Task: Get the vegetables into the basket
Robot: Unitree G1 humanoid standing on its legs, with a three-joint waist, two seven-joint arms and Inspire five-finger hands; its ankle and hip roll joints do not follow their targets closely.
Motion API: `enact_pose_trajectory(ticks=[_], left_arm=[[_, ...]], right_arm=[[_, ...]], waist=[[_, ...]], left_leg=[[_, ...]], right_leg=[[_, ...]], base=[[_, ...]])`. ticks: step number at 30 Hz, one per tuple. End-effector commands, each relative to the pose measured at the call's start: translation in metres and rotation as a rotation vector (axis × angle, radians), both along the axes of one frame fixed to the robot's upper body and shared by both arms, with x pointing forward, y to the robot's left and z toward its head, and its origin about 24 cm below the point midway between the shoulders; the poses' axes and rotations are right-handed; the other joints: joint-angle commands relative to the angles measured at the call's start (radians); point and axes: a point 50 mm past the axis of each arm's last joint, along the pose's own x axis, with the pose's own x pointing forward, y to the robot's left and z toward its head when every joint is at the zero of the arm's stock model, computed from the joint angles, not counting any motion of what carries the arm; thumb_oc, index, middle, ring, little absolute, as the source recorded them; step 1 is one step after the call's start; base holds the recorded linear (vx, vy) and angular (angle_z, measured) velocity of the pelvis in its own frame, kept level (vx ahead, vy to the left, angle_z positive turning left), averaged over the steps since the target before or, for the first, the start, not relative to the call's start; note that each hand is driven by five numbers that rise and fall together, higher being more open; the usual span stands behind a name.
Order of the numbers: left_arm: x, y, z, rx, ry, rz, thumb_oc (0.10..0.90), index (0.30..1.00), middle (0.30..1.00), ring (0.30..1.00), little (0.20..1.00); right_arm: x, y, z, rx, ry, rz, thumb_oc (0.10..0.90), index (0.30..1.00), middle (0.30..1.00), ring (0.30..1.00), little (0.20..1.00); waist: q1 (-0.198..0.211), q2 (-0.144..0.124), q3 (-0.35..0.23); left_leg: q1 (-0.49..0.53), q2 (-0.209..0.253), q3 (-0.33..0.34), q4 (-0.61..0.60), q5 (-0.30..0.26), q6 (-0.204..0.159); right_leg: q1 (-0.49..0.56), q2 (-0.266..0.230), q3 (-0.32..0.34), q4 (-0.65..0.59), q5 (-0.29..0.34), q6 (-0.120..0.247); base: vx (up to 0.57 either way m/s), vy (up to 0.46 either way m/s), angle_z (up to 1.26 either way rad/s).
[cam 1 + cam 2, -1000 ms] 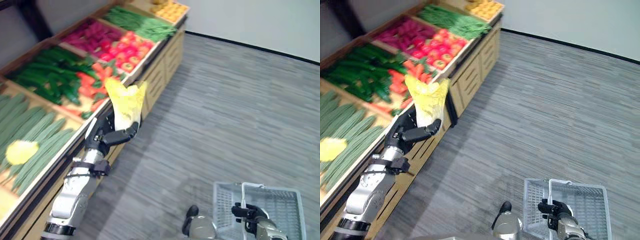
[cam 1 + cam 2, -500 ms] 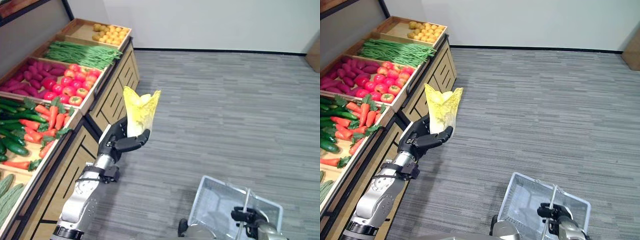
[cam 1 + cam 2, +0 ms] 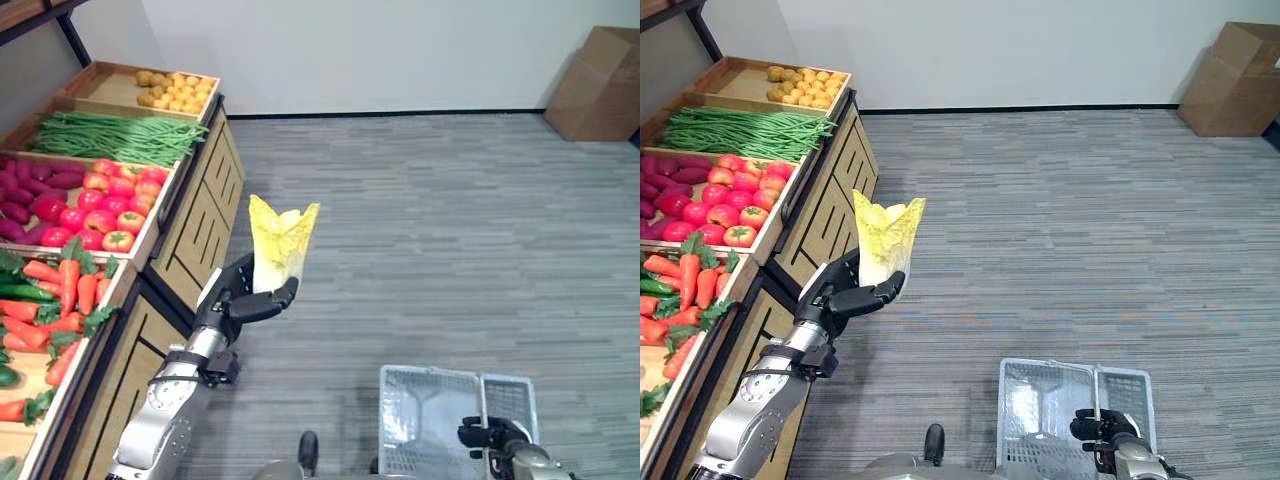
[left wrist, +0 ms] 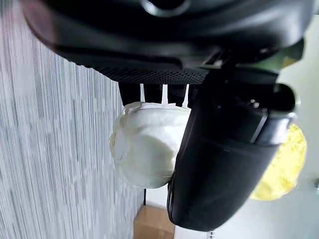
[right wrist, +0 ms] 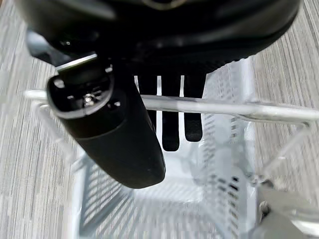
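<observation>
My left hand (image 3: 238, 298) holds a yellow napa cabbage (image 3: 279, 243) upright above the grey floor, just off the front of the wooden shelf. Its fingers and thumb curl round the cabbage's white base (image 4: 148, 142), with the yellow leaves (image 4: 285, 167) past the thumb. My right hand (image 3: 1102, 428) grips the handle (image 5: 209, 108) of a white plastic basket (image 3: 430, 415) that hangs low at the lower right. The basket's mesh inside (image 5: 149, 199) holds nothing that I can see.
A wooden shelf (image 3: 200, 215) along the left carries crates of green beans (image 3: 105, 138), tomatoes (image 3: 100, 205), carrots (image 3: 55, 295) and yellow potatoes (image 3: 175, 90). A cardboard box (image 3: 598, 68) stands at the far right by the white wall. Grey plank floor lies between.
The camera has swung right, away from the shelf, bringing the wall and cardboard box into view. My left hand still holds the cabbage; the basket now hangs squarer below me.
</observation>
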Motion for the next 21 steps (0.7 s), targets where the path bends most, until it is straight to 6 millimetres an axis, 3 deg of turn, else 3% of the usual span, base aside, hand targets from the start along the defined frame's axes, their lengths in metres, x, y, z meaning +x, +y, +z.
enact_pose_trajectory(ticks=[1,5,6,11,12,14,21], left_arm=[[0.011,-0.008,0.053,0.011,-0.278,-0.048,0.4,0.3,0.3,0.3,0.3],[0.012,-0.011,0.052,0.04,-0.267,-0.085,0.4,0.3,0.3,0.3,0.3],[0.014,-0.018,0.057,0.078,-0.278,-0.149,0.4,0.3,0.3,0.3,0.3],[0.018,-0.032,0.066,0.096,-0.311,-0.238,0.4,0.3,0.3,0.3,0.3],[0.018,-0.04,0.072,0.112,-0.333,-0.295,0.4,0.3,0.3,0.3,0.3],[0.019,-0.043,0.075,0.115,-0.341,-0.314,0.4,0.3,0.3,0.3,0.3],[0.027,-0.074,0.082,0.148,-0.372,-0.469,0.4,0.3,0.3,0.3,0.3]], right_arm=[[0.064,-0.021,0.038,-0.075,-0.235,-0.004,0.4,0.3,0.3,0.3,0.3],[0.074,-0.024,0.048,-0.096,-0.274,0.009,0.4,0.3,0.3,0.3,0.3],[0.092,-0.032,0.064,-0.125,-0.32,0.026,0.4,0.3,0.3,0.3,0.3],[0.118,-0.04,0.087,-0.154,-0.37,0.056,0.4,0.3,0.3,0.3,0.3],[0.132,-0.043,0.1,-0.168,-0.404,0.072,0.4,0.3,0.3,0.3,0.3],[0.138,-0.043,0.105,-0.173,-0.416,0.078,0.4,0.3,0.3,0.3,0.3],[0.191,-0.024,0.149,-0.203,-0.54,0.193,0.4,0.3,0.3,0.3,0.3]], waist=[[0.029,-0.014,-0.041],[0.031,-0.012,-0.044],[0.033,-0.012,-0.049],[0.038,-0.01,-0.049],[0.04,-0.008,-0.051],[0.04,-0.006,-0.051],[0.036,-0.005,-0.056]], left_leg=[[0.076,0.065,0.015,0.007,-0.137,-0.057],[0.077,0.063,0.016,0.007,-0.142,-0.055],[0.082,0.064,0.017,0.007,-0.149,-0.051],[0.087,0.064,0.019,0.007,-0.153,-0.05],[0.088,0.063,0.019,0.007,-0.155,-0.05],[0.088,0.064,0.02,0.007,-0.156,-0.051],[0.095,0.066,0.021,0.007,-0.16,-0.049]], right_leg=[[-0.002,0.03,-0.029,0.006,-0.069,-0.009],[-0.005,0.029,-0.028,0.006,-0.068,-0.005],[-0.007,0.028,-0.024,0.006,-0.069,0.001],[-0.006,0.026,-0.028,0.006,-0.068,0.005],[-0.007,0.025,-0.031,0.006,-0.067,0.007],[-0.008,0.024,-0.032,0.006,-0.067,0.008],[-0.002,0.025,-0.034,0.006,-0.067,0.008]], base=[[0.03,0.02,-0.04],[0.02,0.012,-0.02],[0.04,0.011,-0.03],[0.03,0.004,-0.06],[0.0,0.0,0.0],[0.0,0.0,0.0],[-0.01,0.0,0.0]])
